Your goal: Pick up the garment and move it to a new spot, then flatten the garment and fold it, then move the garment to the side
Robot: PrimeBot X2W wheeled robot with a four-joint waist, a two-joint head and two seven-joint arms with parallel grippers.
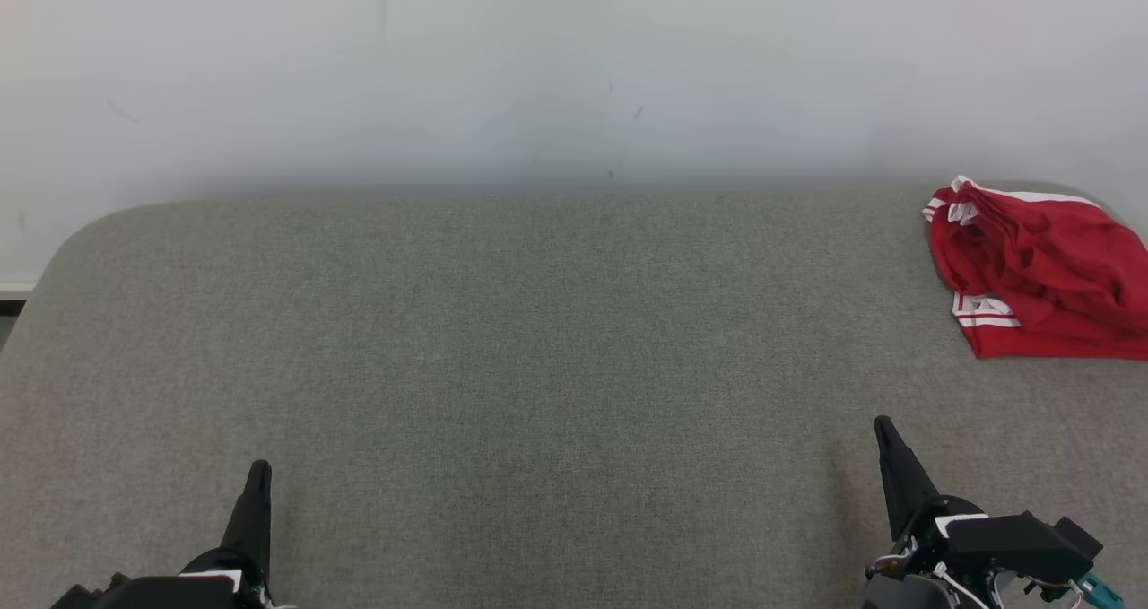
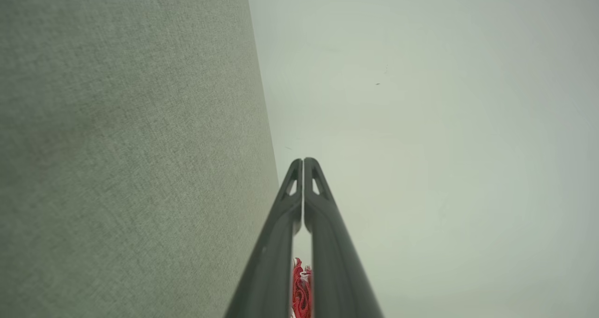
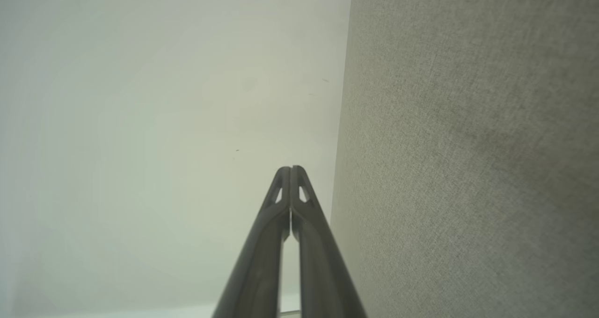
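Note:
The garment (image 1: 1040,273) is red with white stripes and lies crumpled at the far right corner of the grey table (image 1: 538,340), partly cut off by the head view's right edge. A sliver of the garment (image 2: 302,290) shows between the left fingers in the left wrist view. My left gripper (image 1: 259,470) hovers at the lower left, shut and holding nothing, far from the cloth. My right gripper (image 1: 883,425) is at the lower right, shut and empty, a short way in front of the garment. In the wrist views both grippers (image 2: 303,161) (image 3: 290,169) have their fingertips pressed together.
A pale wall (image 1: 574,71) rises right behind the table's far edge. The table's far left corner (image 1: 81,232) is rounded, and a strip of floor (image 1: 9,308) shows beyond it.

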